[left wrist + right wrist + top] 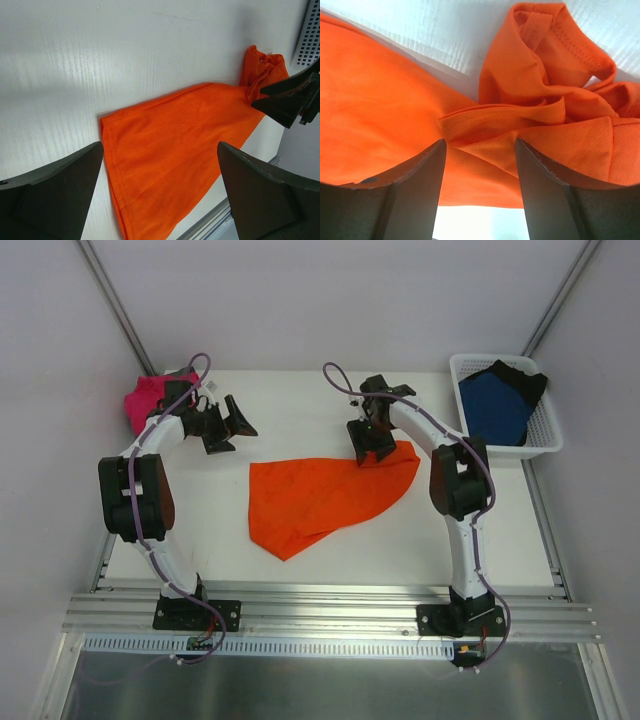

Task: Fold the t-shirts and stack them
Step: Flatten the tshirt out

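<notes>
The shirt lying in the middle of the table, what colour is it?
The shirt is bright orange. You see it best in the top external view.

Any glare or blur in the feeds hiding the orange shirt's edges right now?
Top view: even light, bright orange cloth t-shirt crisp. Left wrist view: glare on the white table, shirt's hem slightly smeared. Right wrist view: weave sharp, right end effector a dark silhouette.
</notes>
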